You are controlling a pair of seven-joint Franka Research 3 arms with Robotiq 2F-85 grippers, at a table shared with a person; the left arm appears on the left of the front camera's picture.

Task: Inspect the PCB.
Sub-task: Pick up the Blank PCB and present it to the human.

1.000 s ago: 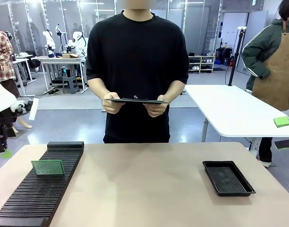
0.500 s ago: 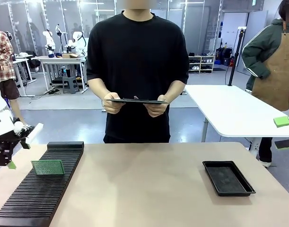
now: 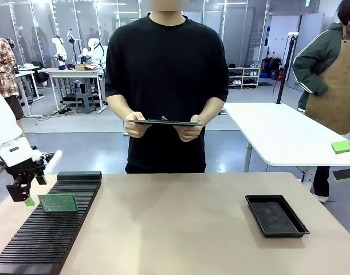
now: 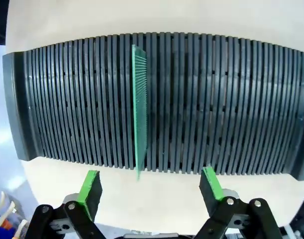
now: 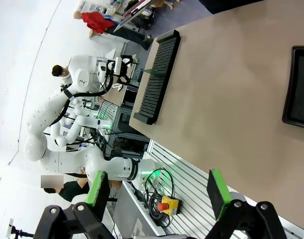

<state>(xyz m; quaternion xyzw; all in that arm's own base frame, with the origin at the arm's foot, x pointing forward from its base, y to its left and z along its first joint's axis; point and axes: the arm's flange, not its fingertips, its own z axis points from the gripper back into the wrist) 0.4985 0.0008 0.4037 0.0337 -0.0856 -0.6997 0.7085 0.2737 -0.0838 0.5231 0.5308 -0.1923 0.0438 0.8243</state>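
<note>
The PCB (image 3: 58, 203), a thin green board with a fine dot grid, stands upright in a slot of the black slotted rack (image 3: 48, 229) at the table's left. In the left wrist view the PCB (image 4: 139, 119) shows edge-on, running from the rack's far side to its near edge. My left gripper (image 3: 24, 192) hangs open just left of the board, beyond the rack's left edge; its green-padded fingers (image 4: 89, 186) straddle empty air in front of the rack (image 4: 216, 109). My right gripper (image 5: 156, 191) is open high above the table with nothing between its fingers.
A person stands at the far side holding a dark flat clipboard (image 3: 163, 122) in both hands. A black tray (image 3: 276, 215) lies at the table's right, seen again as the tray (image 5: 297, 87) from above. Bare tabletop spans the middle.
My left arm has swung in from the picture's left edge toward the rack, bringing its gripper close beside the PCB. The board, the tray and the person have not moved.
</note>
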